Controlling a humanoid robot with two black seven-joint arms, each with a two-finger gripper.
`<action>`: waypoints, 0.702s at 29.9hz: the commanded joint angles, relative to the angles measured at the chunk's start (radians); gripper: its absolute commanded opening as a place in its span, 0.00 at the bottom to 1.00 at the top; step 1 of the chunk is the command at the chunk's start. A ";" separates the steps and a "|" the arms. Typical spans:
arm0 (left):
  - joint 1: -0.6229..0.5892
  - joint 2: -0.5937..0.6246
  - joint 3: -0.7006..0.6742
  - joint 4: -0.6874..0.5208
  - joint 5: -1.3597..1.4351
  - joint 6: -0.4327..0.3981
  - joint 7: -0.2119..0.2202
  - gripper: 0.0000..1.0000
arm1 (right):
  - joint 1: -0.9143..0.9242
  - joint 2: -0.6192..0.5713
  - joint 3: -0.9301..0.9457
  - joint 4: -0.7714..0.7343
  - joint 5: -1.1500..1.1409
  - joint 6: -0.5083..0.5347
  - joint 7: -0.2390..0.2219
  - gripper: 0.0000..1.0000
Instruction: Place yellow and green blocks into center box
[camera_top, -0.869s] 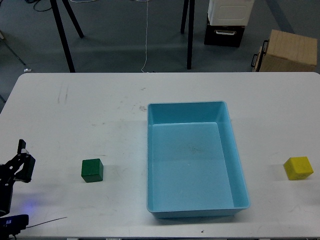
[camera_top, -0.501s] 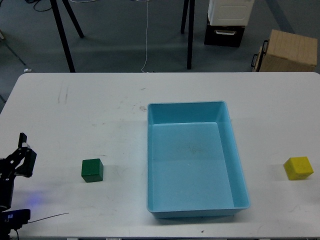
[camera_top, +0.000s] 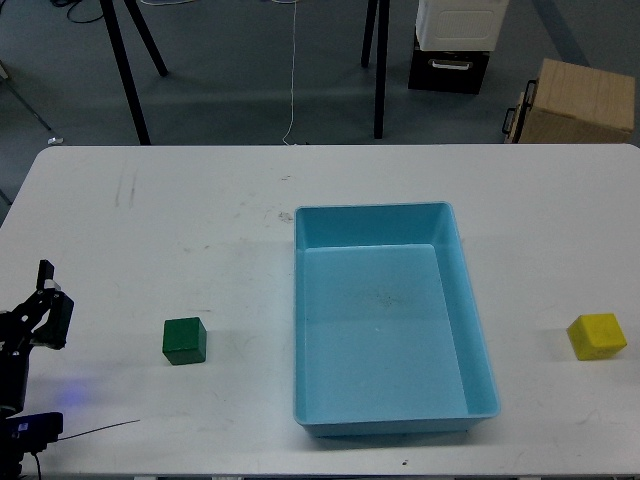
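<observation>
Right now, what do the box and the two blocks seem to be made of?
Box: probably moulded plastic, with thin smooth light-blue walls, rounded corners and a faint sheen. Green block and yellow block: solid matte colour with crisp edges, perhaps painted wood or foam; the view cannot settle which.

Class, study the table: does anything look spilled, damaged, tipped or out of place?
Nothing stands out. The blue box sits flat and empty, the green block and yellow block rest upright on the table, which shows only faint scuffs.

Lab/workshop: white test table, tripod legs, grey floor, loose cable.
</observation>
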 joint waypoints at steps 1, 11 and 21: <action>-0.005 0.000 0.000 0.001 0.000 0.000 0.000 1.00 | 0.070 -0.195 -0.065 -0.002 -0.158 -0.056 -0.027 1.00; -0.044 -0.005 0.038 0.001 0.001 0.000 -0.001 1.00 | 0.664 -0.523 -0.601 -0.100 -0.473 -0.092 -0.199 1.00; -0.062 -0.026 0.049 0.004 0.006 0.000 0.000 1.00 | 1.220 -0.428 -1.242 -0.117 -0.777 -0.086 -0.272 1.00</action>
